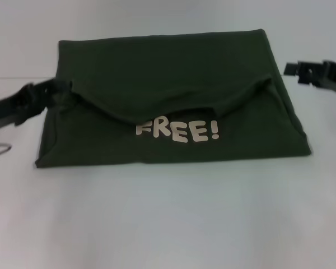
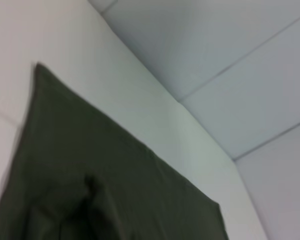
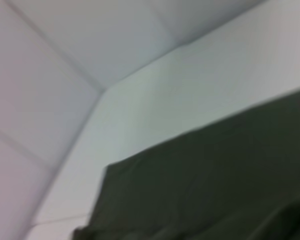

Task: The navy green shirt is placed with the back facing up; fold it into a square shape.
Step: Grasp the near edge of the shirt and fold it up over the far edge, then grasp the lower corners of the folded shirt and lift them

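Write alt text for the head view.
A dark green shirt lies folded on a white table, pale "FREE!" lettering showing below a draped flap. The left gripper hovers above its left edge; the right gripper hovers apart.

shirt (image 1: 173, 95) folded on table (image 1: 168, 224), left end effector (image 1: 59, 92) at its left edge, right end effector (image 1: 302, 72) beside its right

One word on the folded cloth

We read "FREE!" (image 1: 177, 130) in pale cream block letters on the navy green shirt (image 1: 168, 67), on the near panel just below the edge of the flap folded over it in the head view. We find nothing else legible; both wrist views show only plain dark cloth.
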Controlling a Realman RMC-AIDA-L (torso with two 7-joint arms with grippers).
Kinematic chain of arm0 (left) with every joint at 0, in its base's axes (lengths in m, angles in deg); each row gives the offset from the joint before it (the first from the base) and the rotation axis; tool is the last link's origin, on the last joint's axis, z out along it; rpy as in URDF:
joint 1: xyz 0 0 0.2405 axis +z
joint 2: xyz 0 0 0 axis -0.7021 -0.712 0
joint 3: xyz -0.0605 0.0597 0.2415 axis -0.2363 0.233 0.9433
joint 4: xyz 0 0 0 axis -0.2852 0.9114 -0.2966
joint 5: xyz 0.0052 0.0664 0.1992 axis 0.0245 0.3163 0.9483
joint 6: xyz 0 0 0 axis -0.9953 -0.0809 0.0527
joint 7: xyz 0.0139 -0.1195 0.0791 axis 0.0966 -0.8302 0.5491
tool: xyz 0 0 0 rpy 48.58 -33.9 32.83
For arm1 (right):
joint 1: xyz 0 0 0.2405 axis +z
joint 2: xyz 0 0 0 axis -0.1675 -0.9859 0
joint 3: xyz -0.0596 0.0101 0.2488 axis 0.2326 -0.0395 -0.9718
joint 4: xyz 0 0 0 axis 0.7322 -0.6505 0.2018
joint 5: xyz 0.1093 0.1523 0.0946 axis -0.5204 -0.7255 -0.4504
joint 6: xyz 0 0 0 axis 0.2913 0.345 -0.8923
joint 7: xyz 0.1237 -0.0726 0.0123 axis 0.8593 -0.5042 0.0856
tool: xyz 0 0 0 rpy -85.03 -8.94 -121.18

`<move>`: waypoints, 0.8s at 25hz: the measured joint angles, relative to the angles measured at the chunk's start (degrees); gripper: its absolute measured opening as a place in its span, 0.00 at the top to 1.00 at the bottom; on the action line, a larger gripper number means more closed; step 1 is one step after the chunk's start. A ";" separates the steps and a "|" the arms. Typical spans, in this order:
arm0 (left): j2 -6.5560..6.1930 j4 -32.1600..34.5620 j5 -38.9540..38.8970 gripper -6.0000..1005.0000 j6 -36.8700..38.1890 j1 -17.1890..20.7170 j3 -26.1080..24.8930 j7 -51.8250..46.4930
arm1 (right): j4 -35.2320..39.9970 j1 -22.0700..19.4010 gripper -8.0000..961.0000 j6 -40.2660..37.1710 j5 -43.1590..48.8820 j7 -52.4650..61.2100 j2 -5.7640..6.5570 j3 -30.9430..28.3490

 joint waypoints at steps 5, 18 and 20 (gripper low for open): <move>-1.85 -5.60 2.44 0.38 8.69 0.46 -6.62 12.76 | -3.03 -4.19 0.34 -7.78 -3.19 -4.46 -0.58 -3.04; -1.53 -8.32 15.24 0.04 -0.32 -0.34 -6.35 14.41 | -5.63 -4.77 0.12 -9.90 -3.68 -6.45 -0.48 -4.71; -1.55 -9.20 15.29 0.04 -1.22 -0.60 -6.35 14.53 | -5.66 -4.62 0.12 -9.94 -3.69 -6.47 -0.58 -4.72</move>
